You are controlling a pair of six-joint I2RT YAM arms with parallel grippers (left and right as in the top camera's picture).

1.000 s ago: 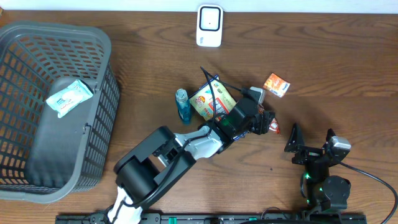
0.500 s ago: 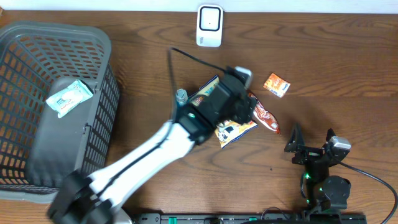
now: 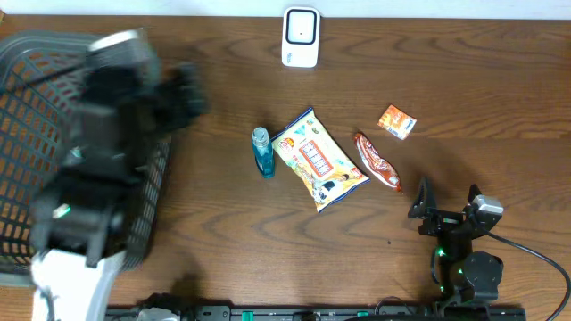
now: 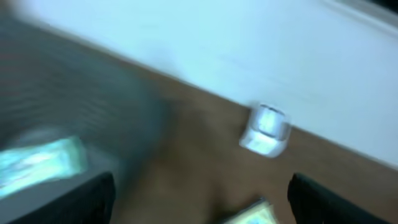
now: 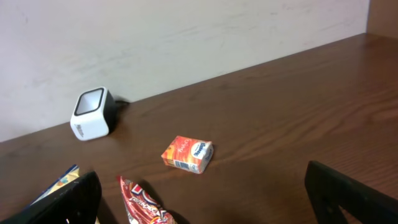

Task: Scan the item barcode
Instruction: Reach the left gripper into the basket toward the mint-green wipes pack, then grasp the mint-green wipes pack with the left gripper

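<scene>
In the overhead view the barcode scanner (image 3: 301, 37), a small white block with a dark window, stands at the top centre of the brown table (image 3: 500, 80). The snack bag (image 3: 318, 160) lies flat in the middle of the frame, touched by neither arm. It is a yellow, glossy packet set on a slant, with red and white print too small to read. A blue bottle (image 3: 262, 152) stands just beside its left edge. A red candy bar (image 3: 377, 161) lies near its right edge, and an orange box (image 3: 397, 121) sits further to the upper right. The left gripper (image 3: 183, 96) is a dark blur at the upper left, above the rim of the grey mesh basket (image 3: 18, 134). The right gripper (image 3: 446, 198) rests at the lower right, well apart from the snack bag. The left wrist view is heavily blurred. Its fingers (image 4: 87, 199) show in the two lower corners, spread wide with nothing between them. The scanner (image 4: 267, 129) sits right of centre against the pale wall, and one corner of the snack bag (image 4: 252, 213) shows at the bottom edge. A teal and white packet (image 4: 40, 162) lies at the left, in the smeared grey of the basket. In the right wrist view the fingers (image 5: 68, 202) also stand far apart and hold nothing. The scanner (image 5: 91, 114) is at the upper left and the orange box (image 5: 188, 154) at the centre. The red candy bar (image 5: 143, 205) and a corner of the snack bag (image 5: 65, 177) show at the lower left.
</scene>
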